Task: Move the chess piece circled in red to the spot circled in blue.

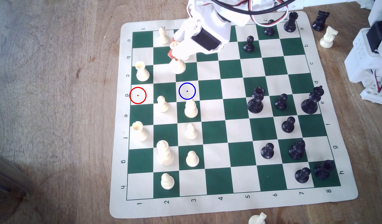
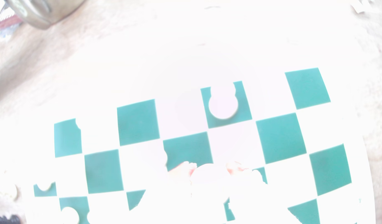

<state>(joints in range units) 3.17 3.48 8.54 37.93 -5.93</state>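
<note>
Exterior view first: the jaws (image 1: pixel 172 50) hang over the far part of the chessboard (image 1: pixel 209 137), toward the exterior view's left, with orange pads showing at the tips; they are closed around the cream queen (image 1: pixel 177 66), whose wide base shows just below the tips while its crown shows between them; whether the base touches the board I cannot tell. The queen sits near the blue-ringed square (image 1: pixel 187 91), on the far side of it and slightly toward the exterior view's left; the ring itself is bare. The red ring (image 1: pixel 138 95) marks a bare cream square at the board's edge, to the exterior view's left of the blue ring. A cream bishop (image 1: pixel 191 108) stands just on the near side of the blue ring. Wrist view is badly washed out; a pale round top (image 2: pixel 209 178) sits between two faint orange pads (image 2: pixel 186 167), above the green squares.
</note>
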